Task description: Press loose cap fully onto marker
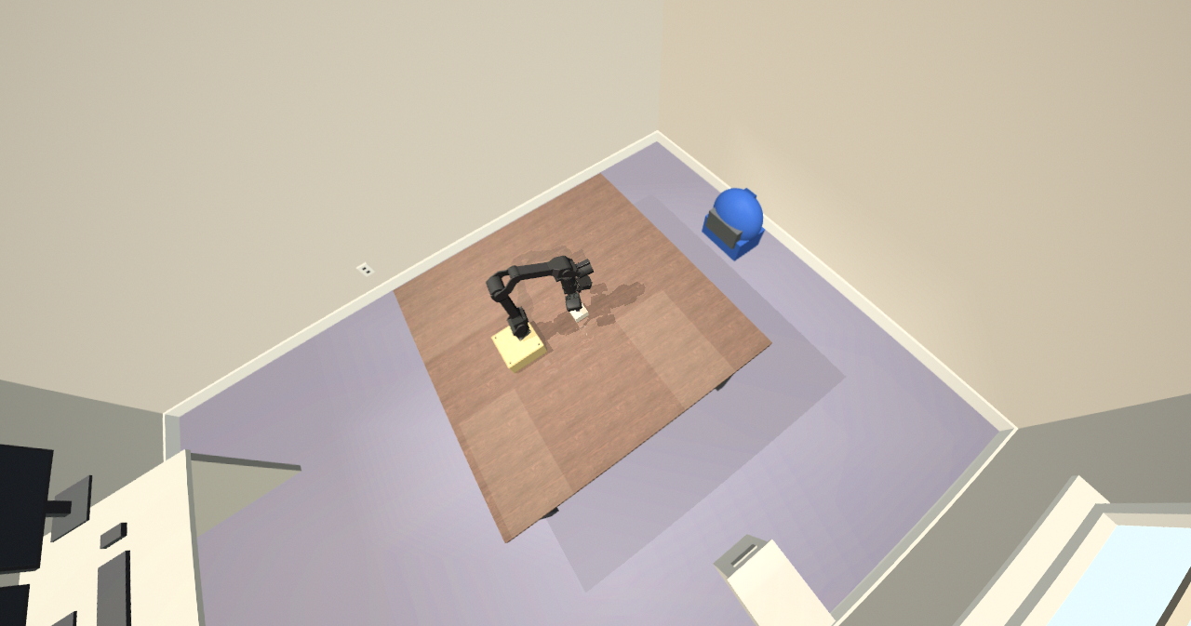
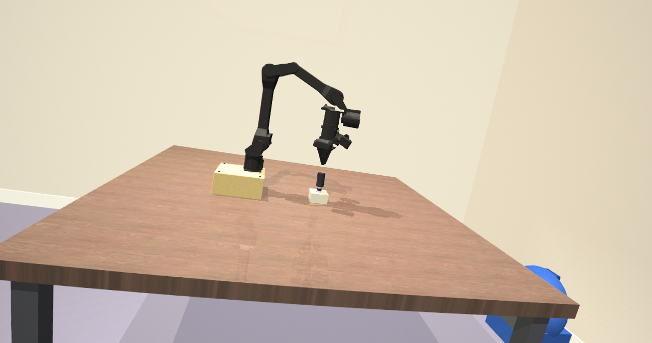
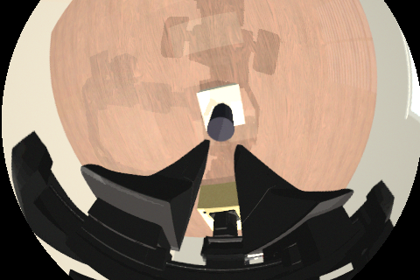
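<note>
Hanging straight above the block [image 2: 318, 196], our pincer [image 2: 323, 160] points down with a gap of air between its tips and the cap [image 2: 321, 178]. We see the cap sitting on the marker, which stands upright in the block, long axis vertical and in line with the pincer's own. From the wrist, the cap [image 3: 220, 125] lies just ahead of the fingertips, which are drawn close and pinch nothing. We judge only the retreat remains: up and off from the block, never sideways through the cap.
</note>
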### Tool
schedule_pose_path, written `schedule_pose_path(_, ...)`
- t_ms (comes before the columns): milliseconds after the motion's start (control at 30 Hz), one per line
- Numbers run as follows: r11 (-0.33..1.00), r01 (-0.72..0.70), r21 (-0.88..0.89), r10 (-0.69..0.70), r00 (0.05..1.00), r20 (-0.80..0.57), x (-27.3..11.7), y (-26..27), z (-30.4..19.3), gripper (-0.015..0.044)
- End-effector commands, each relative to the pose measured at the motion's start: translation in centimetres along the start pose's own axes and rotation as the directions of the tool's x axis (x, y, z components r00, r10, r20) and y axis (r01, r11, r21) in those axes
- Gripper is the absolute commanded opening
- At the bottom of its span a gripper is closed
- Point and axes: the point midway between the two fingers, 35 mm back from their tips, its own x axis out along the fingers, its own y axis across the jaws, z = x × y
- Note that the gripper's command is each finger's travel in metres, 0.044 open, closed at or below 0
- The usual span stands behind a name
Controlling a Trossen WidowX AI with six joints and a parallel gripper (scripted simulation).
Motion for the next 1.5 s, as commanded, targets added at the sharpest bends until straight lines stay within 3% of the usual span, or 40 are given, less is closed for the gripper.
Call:
schedule_pose_path(0,0.926,0.001,-0.377,-0.001,1.0,0.002,0.4,0.1,-0.1,0.0)
schedule_pose_path(1467,0.927,0.003,-0.374,0.001,1.0,0.01,3.8,0.1,0.0,0.0)
